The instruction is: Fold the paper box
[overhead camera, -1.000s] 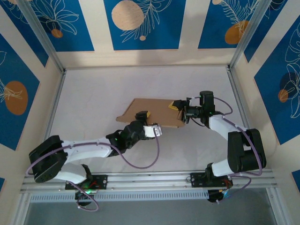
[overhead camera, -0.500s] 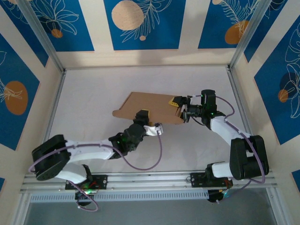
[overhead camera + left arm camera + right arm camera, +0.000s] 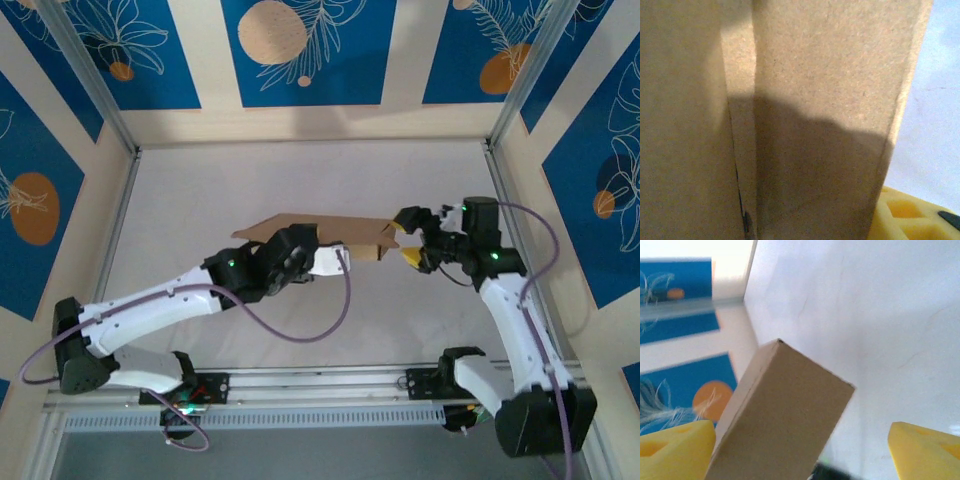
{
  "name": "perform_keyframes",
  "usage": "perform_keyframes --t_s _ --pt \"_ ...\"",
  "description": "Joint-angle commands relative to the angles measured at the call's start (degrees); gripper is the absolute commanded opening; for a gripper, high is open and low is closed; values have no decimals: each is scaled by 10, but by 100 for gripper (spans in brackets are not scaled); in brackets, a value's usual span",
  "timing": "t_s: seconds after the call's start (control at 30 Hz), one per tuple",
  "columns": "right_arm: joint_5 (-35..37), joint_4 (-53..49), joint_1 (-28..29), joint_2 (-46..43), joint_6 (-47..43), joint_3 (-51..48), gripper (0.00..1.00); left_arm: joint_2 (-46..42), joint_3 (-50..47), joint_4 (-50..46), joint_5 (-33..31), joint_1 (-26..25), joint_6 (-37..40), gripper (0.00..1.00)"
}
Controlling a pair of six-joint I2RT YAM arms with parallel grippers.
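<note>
Top feed bright and even, light diffuse from above. I read only soft, faint shadows on the table [image 3: 220, 180] under the arms and the paper box [image 3: 345, 232].

Left wrist feed: cardboard too close, soft and grainy, with a broad dark shadow across its lower half.

Right wrist feed: far wall blown out at upper left, yellow finger pads [image 3: 675, 450] blurred, box edges fairly crisp.

Your left gripper [image 3: 296, 248] has tilted the paper box [image 3: 330, 231] up off the table; your right gripper [image 3: 408, 238] has opened and pulled back.
</note>
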Motion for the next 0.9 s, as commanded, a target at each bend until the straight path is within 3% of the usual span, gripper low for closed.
perform_keyframes --t_s 0.0,0.13,0.3,0.4,0.5,0.6,0.67,0.87 --pt "114 -114 -12 -58 -73 34 85 38 62 -178 57 7 -63 50" --pt "123 -98 16 -54 -170 73 74 85 110 -244 129 23 -69 51" --pt "138 -85 60 -59 -301 119 68 149 172 -326 215 50 -71 51" --pt "122 -114 77 -25 -389 153 66 179 191 -343 238 57 -65 51" --pt "48 -137 107 -6 -519 161 62 214 219 -358 280 72 -74 49" --pt "125 -175 159 -14 -630 175 60 244 239 -368 294 80 -76 47" --pt "120 -209 175 -15 -700 181 62 262 247 -369 287 80 -76 47" --pt "245 -263 225 7 -795 171 66 279 244 -358 277 81 -72 48"
